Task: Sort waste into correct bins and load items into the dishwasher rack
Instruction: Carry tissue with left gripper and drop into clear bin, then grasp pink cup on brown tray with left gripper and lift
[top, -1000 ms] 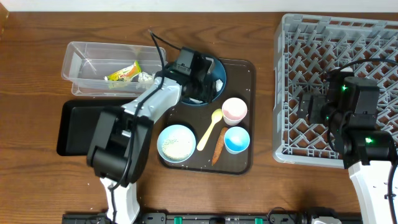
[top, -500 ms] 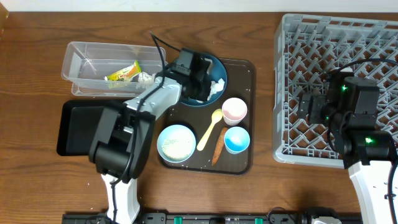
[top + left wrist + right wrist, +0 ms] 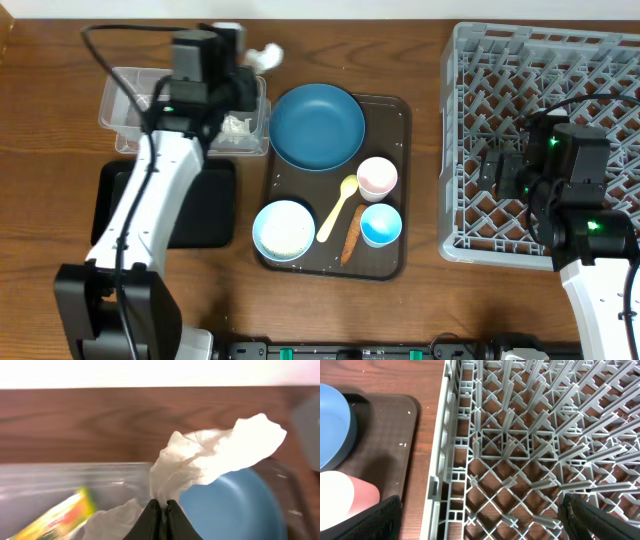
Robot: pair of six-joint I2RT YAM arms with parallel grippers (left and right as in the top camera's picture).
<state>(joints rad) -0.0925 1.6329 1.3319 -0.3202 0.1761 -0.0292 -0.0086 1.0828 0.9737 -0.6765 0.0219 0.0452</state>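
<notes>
One crumpled tissue [image 3: 215, 457] is clenched in the left fingers [image 3: 151, 521] above the clear tub's [image 3: 125, 95] far corner, near the blue plate [image 3: 317, 125]. The wrapper [image 3: 60, 512] and more tissue lie inside the tub. Bowl [image 3: 283, 230], spoon [image 3: 337, 210], carrot stick [image 3: 350, 238] and cups share the brown tray [image 3: 395, 110]. The right fingers [image 3: 375, 520] spread wide, empty, over the rack [image 3: 600, 60].

Dark brown serving tray [image 3: 394, 122], flat on wooden table [image 3: 50, 130]
</notes>
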